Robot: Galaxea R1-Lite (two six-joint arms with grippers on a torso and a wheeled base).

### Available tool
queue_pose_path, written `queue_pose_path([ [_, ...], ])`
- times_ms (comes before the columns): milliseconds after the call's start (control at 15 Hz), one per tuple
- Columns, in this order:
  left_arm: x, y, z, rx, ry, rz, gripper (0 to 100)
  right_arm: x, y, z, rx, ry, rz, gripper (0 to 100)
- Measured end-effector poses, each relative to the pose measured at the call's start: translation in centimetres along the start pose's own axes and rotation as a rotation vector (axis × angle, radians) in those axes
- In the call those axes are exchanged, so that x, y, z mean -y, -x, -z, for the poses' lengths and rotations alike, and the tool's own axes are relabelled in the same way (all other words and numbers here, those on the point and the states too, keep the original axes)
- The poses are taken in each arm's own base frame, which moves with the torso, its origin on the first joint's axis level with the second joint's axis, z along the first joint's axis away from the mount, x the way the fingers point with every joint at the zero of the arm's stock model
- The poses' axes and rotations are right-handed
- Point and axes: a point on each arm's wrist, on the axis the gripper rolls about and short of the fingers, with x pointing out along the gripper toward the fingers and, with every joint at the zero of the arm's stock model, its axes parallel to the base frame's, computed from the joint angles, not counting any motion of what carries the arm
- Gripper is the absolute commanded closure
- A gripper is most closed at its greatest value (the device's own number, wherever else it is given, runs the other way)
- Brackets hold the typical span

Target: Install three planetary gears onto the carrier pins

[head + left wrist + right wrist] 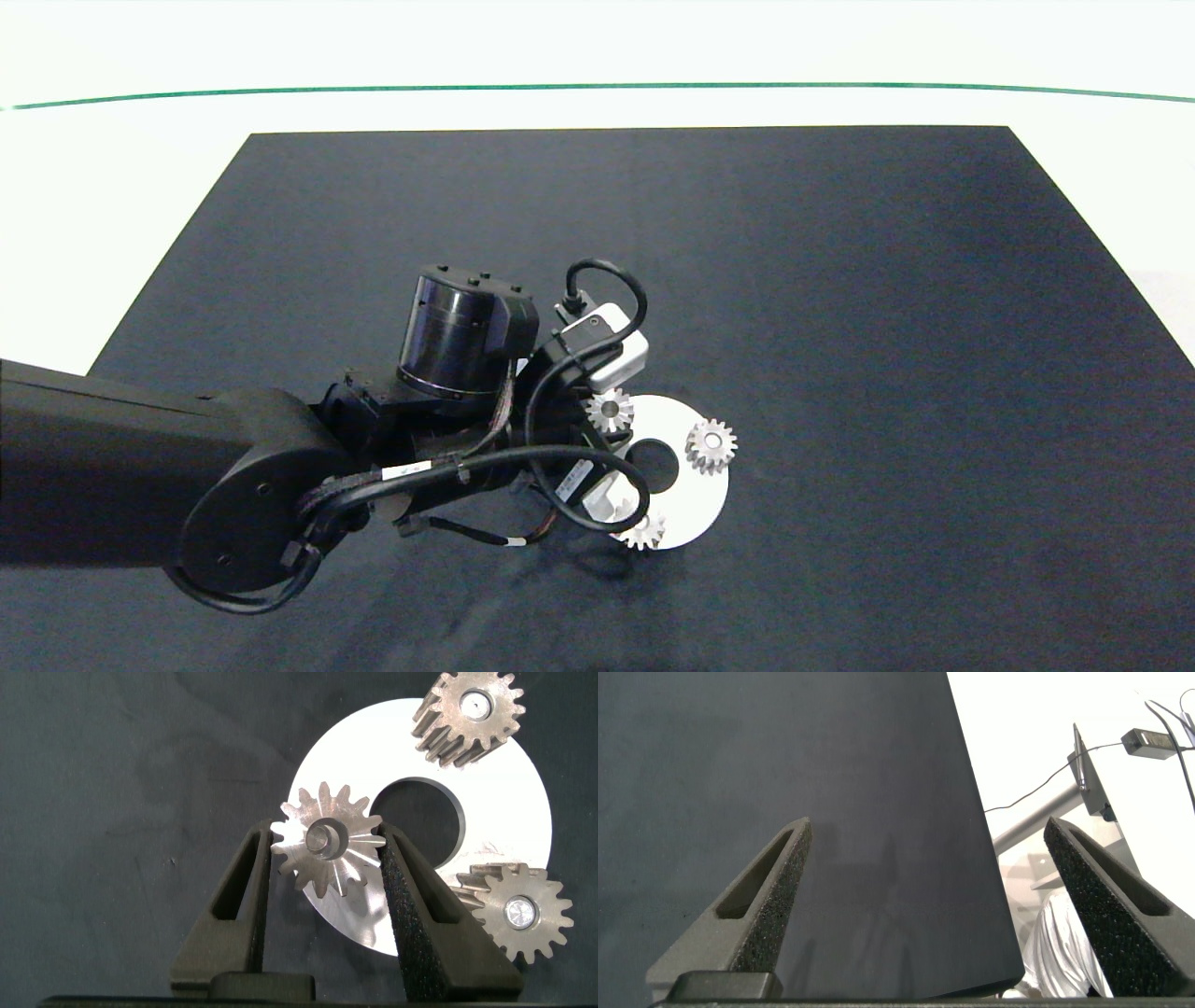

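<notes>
The white disc point(695, 504) point(523, 812) lies on the black table. Two planetary gears point(711, 446) point(644, 530) sit on carrier pins; the pale pin tops point(476, 705) point(519, 913) show in their centre holes. My left gripper point(325, 835) is shut on the third gear point(325, 840) point(610, 409) beside the disc's centre hole point(425, 812), one finger against its teeth on each side. A grey pin end point(322, 838) shows in that gear's hole; how deep the gear sits I cannot tell. My right gripper point(929, 821) is open with nothing in it, out of the head view.
The left arm point(280, 467) and its cables point(560, 485) cover the disc's left side. The black table stands on a white floor point(140, 187) with a green line point(597, 87) at the back. Past the table's edge, the right wrist view shows a metal stand point(1088, 765).
</notes>
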Motion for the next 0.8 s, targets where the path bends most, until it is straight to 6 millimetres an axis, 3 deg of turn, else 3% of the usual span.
queue_pose_path([
  [800, -0.12, -0.3, 0.22, -0.007, 0.004, 0.001, 84, 0.05, 0.06, -0.1, 0.004, -0.002, 0.001, 0],
])
